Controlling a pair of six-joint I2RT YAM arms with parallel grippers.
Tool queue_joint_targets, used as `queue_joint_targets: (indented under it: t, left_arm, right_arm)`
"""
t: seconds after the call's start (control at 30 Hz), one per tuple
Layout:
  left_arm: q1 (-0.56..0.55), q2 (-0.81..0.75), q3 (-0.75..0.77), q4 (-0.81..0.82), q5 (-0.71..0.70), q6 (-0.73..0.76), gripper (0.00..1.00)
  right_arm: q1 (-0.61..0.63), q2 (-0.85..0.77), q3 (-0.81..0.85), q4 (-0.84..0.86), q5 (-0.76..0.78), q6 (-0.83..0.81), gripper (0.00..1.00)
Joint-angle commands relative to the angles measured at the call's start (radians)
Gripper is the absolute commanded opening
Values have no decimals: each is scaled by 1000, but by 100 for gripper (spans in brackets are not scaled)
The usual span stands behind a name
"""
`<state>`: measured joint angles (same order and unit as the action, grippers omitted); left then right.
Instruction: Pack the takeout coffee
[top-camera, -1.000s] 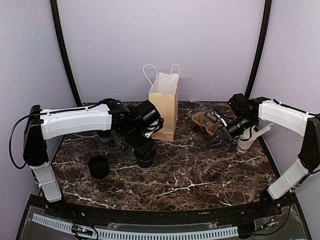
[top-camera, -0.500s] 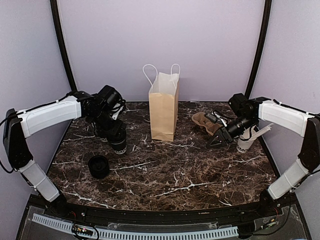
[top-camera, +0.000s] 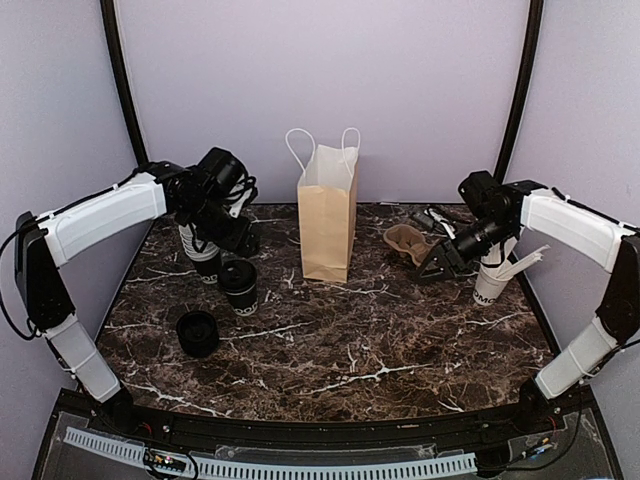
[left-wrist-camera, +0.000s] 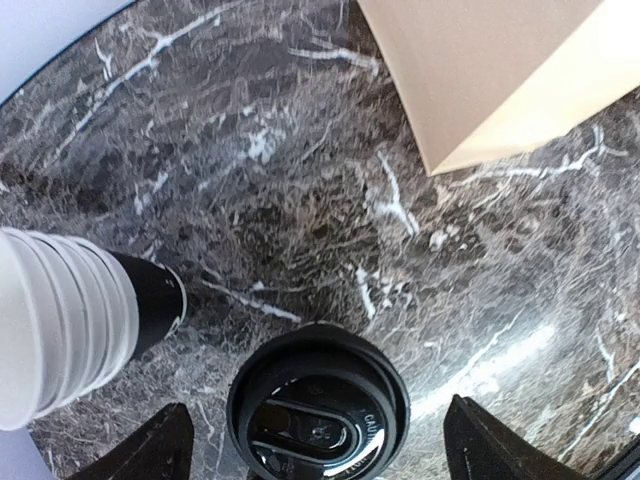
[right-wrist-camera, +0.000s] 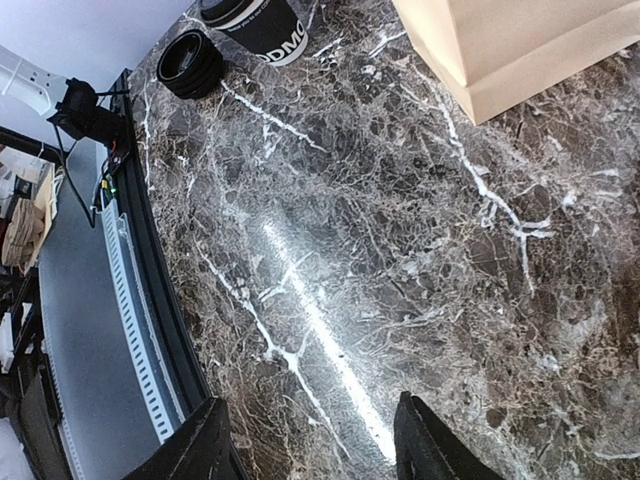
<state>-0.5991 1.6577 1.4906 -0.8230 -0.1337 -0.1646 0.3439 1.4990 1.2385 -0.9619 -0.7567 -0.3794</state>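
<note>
We are hovering the left claw (left-wrist-camera: 318, 420) wide open, empty, over the takeout coffee (top-camera: 239, 284), whose lid (left-wrist-camera: 300, 375) is hiding its body; the right claw (right-wrist-camera: 310, 405) is gaping, empty.

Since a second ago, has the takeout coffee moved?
Yes. The takeout coffee has shifted left, away from the brown bag, and stands near the cup stack.

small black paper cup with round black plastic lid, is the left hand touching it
Apart. Left wrist view: the open fingers of the left hand flank the small black lidded paper cup, with dark marble tabletop showing between.
</note>
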Motion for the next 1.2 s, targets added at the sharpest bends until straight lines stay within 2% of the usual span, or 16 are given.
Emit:
queue_joint_targets:
  t: [0.0, 0.2, 0.33, 0.43, 0.6, 0.73, 0.87, 0.93, 1.0, 1.17]
  left_arm:
    - [4, -50, 138, -73, 17, -6, 90]
    - [4, 22, 327, 61, 124, -132, 80]
    - [4, 117, 476, 161, 175, -232, 78]
    - [4, 205, 582, 168, 189, -272, 77]
    - [4, 402, 840, 92, 218, -299, 75]
    - [4, 462, 873, 118, 235, -307, 71]
    - [4, 483, 873, 151, 233, -312, 55]
    - [4, 486, 872, 162, 233, -310, 41]
    - [4, 486, 870, 175, 237, -307, 31]
    - [4, 483, 878, 181, 278, -280, 14]
  right_arm:
    - [-9, -25, 84, -35, 46, 8, 58]
    - [-13, -11, 131, -7, 117, 25, 58]
    - [-13, 5, 142, -2, 150, 32, 57]
    - [-13, 1, 140, 2, 175, 35, 57]
    - [-13, -12, 111, 13, 196, 39, 57]
    - [-13, -21, 86, 30, 203, 38, 57]
    - [-13, -22, 67, 47, 201, 40, 57]
    - [-13, -20, 60, 55, 198, 40, 57]
    - [-13, -15, 56, 59, 198, 40, 56]
    - [-13, -9, 52, 68, 214, 39, 56]
